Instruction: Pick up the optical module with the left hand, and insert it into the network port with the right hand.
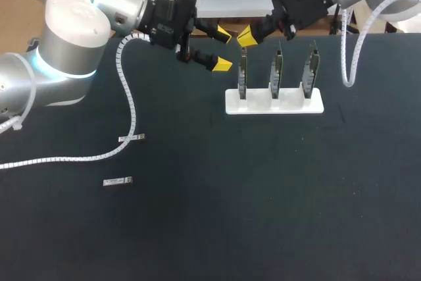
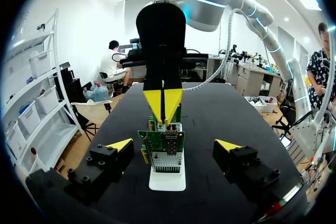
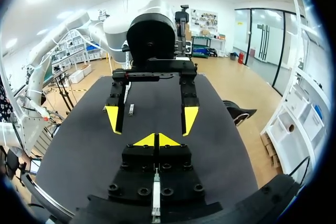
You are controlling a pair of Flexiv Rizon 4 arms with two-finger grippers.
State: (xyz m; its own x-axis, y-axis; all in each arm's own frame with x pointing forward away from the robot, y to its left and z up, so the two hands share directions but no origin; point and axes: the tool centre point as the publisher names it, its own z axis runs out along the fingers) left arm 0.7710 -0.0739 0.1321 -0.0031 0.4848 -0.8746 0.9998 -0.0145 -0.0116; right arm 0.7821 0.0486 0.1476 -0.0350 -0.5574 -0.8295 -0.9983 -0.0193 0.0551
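Two small silver optical modules lie on the dark table at the left; one module shows far ahead of my right gripper. My left gripper stands wide open with nothing in it, level with the leftmost circuit board and just left of it. My right gripper is shut, its tips pointing left towards my open left gripper. No module is visible between its tips. Facing it is the left gripper.
A white stand holds three upright circuit boards in a row, the other two to the right. My left arm's white ribbed cable trails over the table's left side. A white cable hangs from my right arm.
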